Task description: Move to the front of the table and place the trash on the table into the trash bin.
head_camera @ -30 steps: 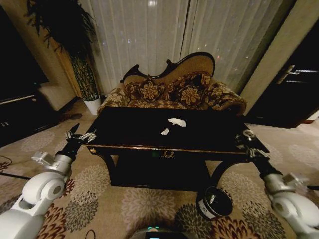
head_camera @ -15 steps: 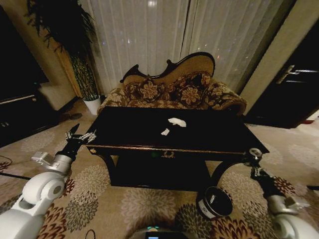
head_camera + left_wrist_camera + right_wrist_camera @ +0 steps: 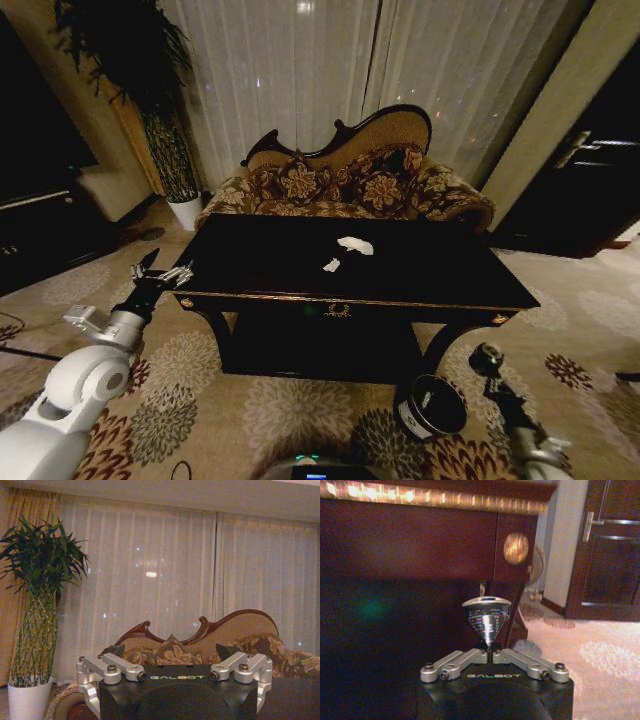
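A dark glossy table (image 3: 400, 275) stands before a floral sofa (image 3: 345, 185), with two white paper wads (image 3: 354, 245) lying near its middle. The round black trash bin (image 3: 432, 405) sits on the carpet by the table's front right leg. The right hand (image 3: 487, 362), low beside the bin, is clenched on a shiny silver cone-shaped item (image 3: 486, 617), seen close from its wrist. The left hand (image 3: 160, 272) hovers released at the table's left corner.

Sheer lit curtains (image 3: 330, 90) hang behind a floral carved-back sofa (image 3: 345, 185); a tall potted plant (image 3: 150, 90) stands beside it on patterned carpet (image 3: 200, 400).
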`<state>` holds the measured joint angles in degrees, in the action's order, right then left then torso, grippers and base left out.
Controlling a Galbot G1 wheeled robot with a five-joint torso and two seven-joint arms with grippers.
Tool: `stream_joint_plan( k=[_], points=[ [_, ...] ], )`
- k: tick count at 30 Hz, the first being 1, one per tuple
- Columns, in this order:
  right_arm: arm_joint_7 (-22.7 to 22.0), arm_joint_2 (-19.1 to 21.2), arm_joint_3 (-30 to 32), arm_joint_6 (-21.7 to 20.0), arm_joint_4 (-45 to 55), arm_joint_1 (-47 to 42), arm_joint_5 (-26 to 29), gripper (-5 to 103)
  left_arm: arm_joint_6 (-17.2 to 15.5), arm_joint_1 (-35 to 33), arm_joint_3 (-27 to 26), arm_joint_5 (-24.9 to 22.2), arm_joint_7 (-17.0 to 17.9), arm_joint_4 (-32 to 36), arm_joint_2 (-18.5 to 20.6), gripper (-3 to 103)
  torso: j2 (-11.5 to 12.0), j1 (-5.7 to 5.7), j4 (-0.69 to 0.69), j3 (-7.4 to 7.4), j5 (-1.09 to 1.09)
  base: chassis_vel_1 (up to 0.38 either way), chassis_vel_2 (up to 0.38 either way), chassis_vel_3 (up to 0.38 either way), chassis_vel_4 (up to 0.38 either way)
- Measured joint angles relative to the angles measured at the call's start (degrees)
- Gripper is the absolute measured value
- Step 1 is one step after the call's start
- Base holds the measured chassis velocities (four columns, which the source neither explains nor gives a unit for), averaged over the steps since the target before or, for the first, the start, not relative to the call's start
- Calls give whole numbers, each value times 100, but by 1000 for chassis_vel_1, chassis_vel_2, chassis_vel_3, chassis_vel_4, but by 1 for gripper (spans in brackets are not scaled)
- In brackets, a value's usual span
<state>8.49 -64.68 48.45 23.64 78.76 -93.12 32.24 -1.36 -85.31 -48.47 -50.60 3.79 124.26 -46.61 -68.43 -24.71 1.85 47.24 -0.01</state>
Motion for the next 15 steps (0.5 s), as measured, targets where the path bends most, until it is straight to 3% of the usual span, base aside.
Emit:
stream_joint_plan(
  k=[7, 15],
  points=[
    [3, -216, -433, 161, -1222, 712, -244, 0, 0, 0, 0, 0, 0, 0, 0, 100, 0, 0, 0, 0, 1, 0, 0, 0, 0],
    [1, -106, -797, 383, -2484, 1371, -468, 0, 0, 0, 0, 0, 0, 0, 0, 100, 0, 0, 0, 0, 0, 0, 0, 0, 0]
  ],
)
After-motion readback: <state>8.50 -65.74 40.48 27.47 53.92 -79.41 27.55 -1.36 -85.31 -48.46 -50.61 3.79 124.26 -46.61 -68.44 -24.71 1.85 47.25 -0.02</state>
